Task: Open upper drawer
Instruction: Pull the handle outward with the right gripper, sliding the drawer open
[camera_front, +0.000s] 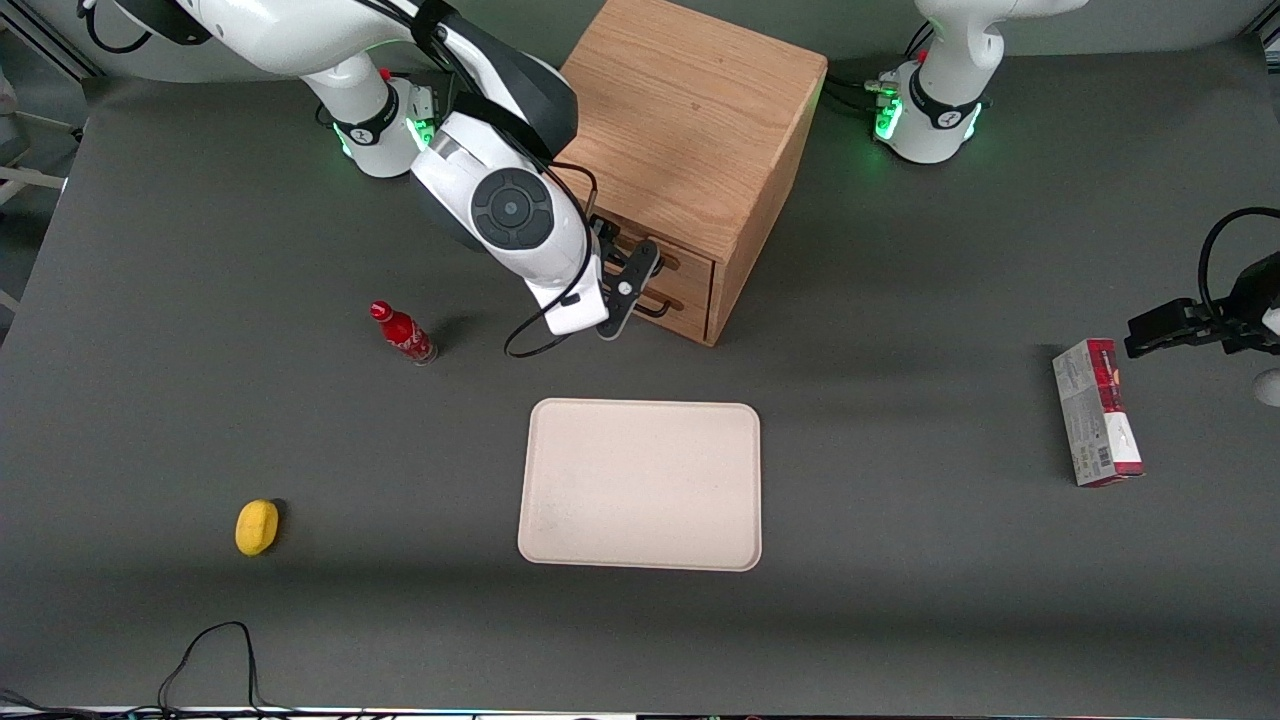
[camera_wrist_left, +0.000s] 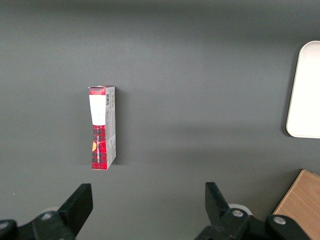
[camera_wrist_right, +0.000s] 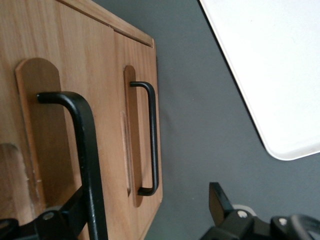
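Close in, the hand (camera_front: 628, 290) sits right at the cabinet (camera_front: 690, 150) front, level with the drawers. Its fingers stand spread: one finger (camera_wrist_right: 67, 217) lies against the wood beside the upper drawer's (camera_wrist_right: 55, 145) black wire handle (camera_wrist_right: 82, 150), the other finger (camera_wrist_right: 220, 202) hangs out over bare bench (camera_front: 900, 560). Handle bar runs between them, ungripped.

Upper drawer sits flush with the cabinet face, no gap at its edge. Lower drawer (camera_wrist_right: 142, 135) just below it, also flush, own thin handle (camera_wrist_right: 151, 140) standing proud of the front.

Cabinet stands near the arm bases' edge of the bench, fronts angled toward the working arm's end.

In front of the drawers: a strip of open bench, then the cream tray (camera_front: 640, 485) nearer the front camera. Red bottle (camera_front: 403, 333) stands beside the wrist, toward the working arm's end, apart from it. Yellow lemon-like object (camera_front: 257, 526) lies nearer the camera. Red-and-white box (camera_front: 1097, 412) lies well apart, toward the parked arm's end.
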